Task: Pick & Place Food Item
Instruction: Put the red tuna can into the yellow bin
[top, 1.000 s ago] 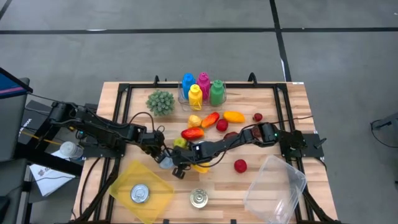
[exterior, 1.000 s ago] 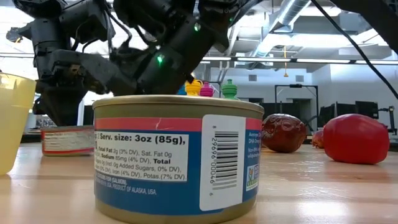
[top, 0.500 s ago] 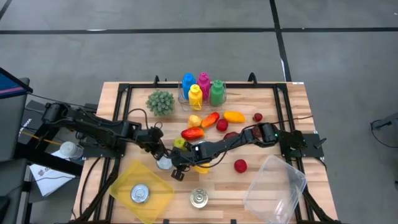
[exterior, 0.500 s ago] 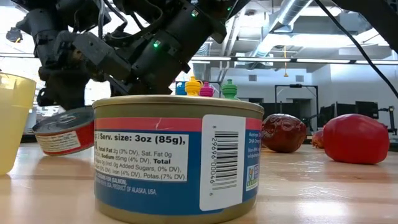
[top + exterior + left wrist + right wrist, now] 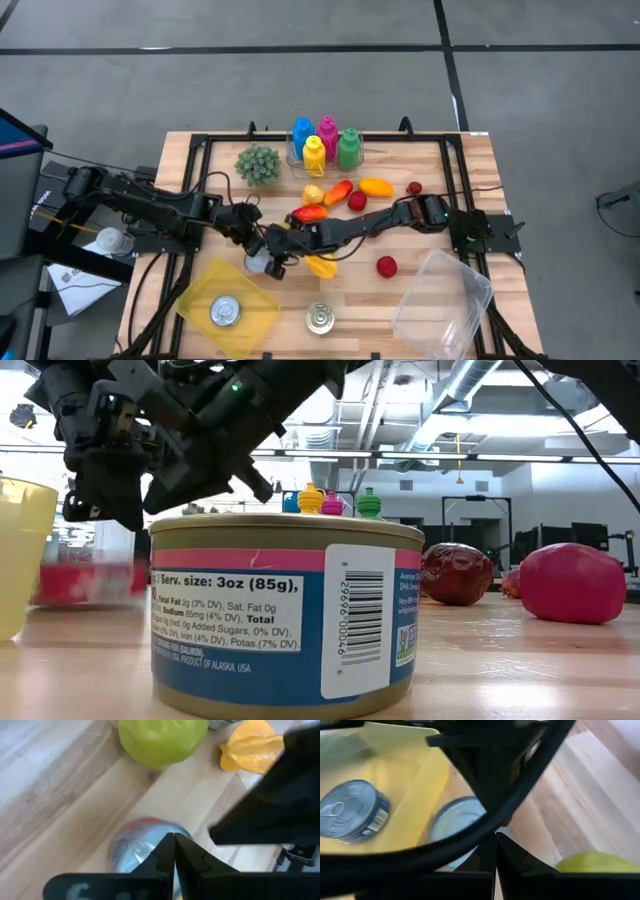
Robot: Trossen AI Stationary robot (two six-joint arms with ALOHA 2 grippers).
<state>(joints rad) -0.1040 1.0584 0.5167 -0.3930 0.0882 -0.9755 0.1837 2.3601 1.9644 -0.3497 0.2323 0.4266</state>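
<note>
At about nine o'clock on the wooden table (image 5: 470, 160) our left arm reaches in toward the centre, and our left gripper (image 5: 262, 250) hangs over a small tin can (image 5: 258, 263) lying just off the upper corner of the yellow tray (image 5: 262, 300). In our left wrist view the fingers (image 5: 165, 857) are pressed flat together with nothing between them, the can's silver top (image 5: 135, 845) right beneath their tips, a green fruit (image 5: 162, 737) and a yellow fruit (image 5: 252, 752) beyond. Whether the tips touch the can we cannot tell. Inside the tray sits a second can (image 5: 225, 311). At six o'clock, near the front edge, stands a third can (image 5: 320, 319), the one filling the low view (image 5: 285, 610). Our right arm comes from three o'clock across the middle, and our right gripper (image 5: 277, 240) is clenched too, empty, just beside the left one. At twelve o'clock stand the coloured bottles (image 5: 325, 142), with a green spiky ball (image 5: 258, 163) toward eleven. A red fruit (image 5: 386, 266) lies at four o'clock, beside the clear container (image 5: 445, 300) at five.
</note>
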